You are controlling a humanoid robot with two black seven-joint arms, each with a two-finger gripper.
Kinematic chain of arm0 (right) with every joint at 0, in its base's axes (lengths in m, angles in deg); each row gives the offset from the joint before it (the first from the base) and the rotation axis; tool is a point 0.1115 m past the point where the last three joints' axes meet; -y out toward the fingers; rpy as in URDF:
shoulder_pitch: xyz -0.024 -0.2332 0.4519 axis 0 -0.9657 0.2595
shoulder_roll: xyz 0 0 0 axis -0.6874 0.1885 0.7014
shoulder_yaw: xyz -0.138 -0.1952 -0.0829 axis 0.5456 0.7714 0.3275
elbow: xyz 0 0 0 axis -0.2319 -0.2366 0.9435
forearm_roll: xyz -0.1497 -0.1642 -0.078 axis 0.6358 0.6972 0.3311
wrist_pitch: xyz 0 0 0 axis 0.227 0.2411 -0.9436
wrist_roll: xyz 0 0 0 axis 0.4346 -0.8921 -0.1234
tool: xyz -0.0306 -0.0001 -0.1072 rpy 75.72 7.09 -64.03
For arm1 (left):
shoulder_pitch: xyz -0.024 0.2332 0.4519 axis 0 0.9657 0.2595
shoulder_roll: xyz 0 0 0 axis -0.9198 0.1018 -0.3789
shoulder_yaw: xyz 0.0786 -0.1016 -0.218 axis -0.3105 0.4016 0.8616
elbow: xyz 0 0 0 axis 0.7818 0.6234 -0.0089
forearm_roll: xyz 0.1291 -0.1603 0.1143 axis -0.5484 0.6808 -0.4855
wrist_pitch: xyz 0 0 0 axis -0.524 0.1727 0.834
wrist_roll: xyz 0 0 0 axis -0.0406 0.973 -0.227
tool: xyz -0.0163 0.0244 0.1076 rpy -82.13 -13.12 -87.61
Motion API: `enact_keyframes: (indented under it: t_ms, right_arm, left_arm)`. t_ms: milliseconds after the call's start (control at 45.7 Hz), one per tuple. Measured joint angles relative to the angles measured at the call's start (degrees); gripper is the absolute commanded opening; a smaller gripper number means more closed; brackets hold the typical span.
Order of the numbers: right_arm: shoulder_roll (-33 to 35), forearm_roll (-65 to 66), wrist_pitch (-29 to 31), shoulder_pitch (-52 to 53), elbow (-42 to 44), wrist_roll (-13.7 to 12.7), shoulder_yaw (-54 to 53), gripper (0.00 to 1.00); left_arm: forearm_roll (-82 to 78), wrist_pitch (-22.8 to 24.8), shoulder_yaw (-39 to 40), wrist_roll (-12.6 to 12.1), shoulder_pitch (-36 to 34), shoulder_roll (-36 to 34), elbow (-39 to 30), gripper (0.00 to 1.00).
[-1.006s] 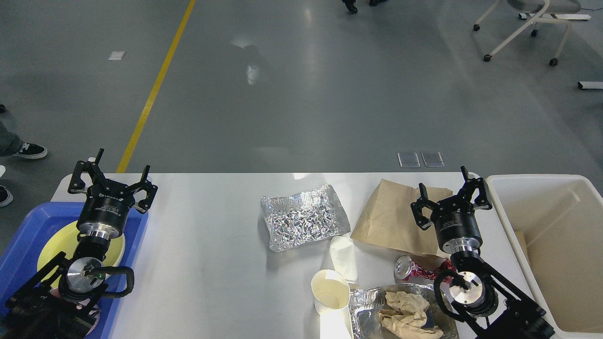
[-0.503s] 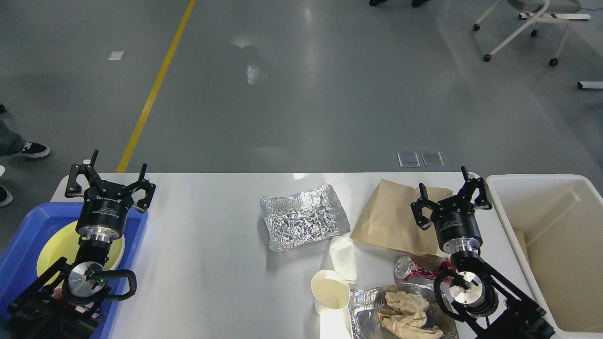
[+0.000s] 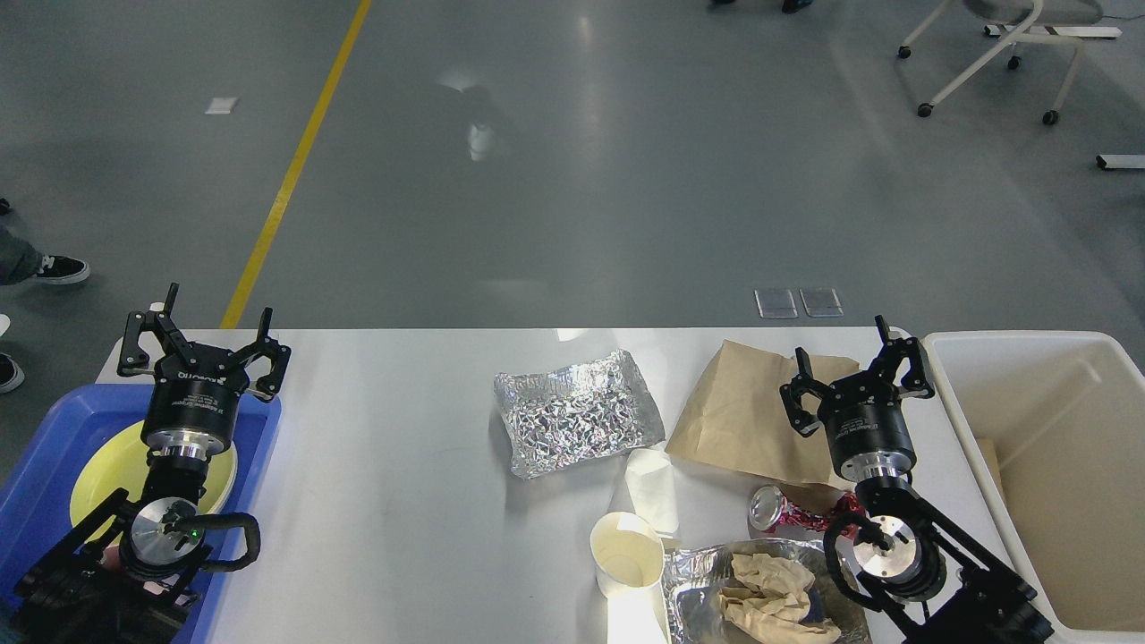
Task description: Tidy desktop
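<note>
The white desktop [image 3: 394, 501] spans the lower half of the head view. On it lie a crumpled foil sheet [image 3: 577, 413], a brown paper bag [image 3: 742, 416], a white paper cup [image 3: 628, 555], a white wrapper [image 3: 653, 487], a crushed red can [image 3: 787, 512] and a foil tray with crumpled brown paper [image 3: 760, 595]. My left gripper [image 3: 204, 333] is open and empty above the far end of the blue tray. My right gripper [image 3: 854, 367] is open and empty over the right edge of the paper bag.
A blue tray [image 3: 54, 429] with a yellow plate [image 3: 107, 465] sits at the desktop's left end. A cream plastic bin [image 3: 1064, 474] stands at the right end. Beyond the desktop are grey floor, a yellow line, a chair and a person's shoes at left.
My left gripper has shifted slightly left and back over the tray's far end. The right arm has not moved. The objects on the desktop lie as before.
</note>
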Motion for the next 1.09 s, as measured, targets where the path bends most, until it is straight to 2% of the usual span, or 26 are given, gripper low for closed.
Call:
enact_keyframes:
  t_ms: [459, 743, 1093]
  right_arm:
    - [0.2, -0.3, 1.3, -0.3, -0.5, 0.0, -0.2, 1.00]
    - [4.7, -0.5, 3.8, -1.2, -3.3, 0.3, -4.9, 1.00]
    - [6.5, -0.5, 3.7, -0.6, -2.7, -0.1, -8.2, 1.00]
  left_arm:
    - [0.0, 0.0, 0.0, 0.0, 0.0, 0.0, 0.0, 0.97]
    - [0.0, 0.0, 0.1, 0.0, 0.1, -0.1, 0.0, 0.97]
    - [0.0, 0.0, 0.1, 0.0, 0.1, 0.0, 0.0, 0.97]
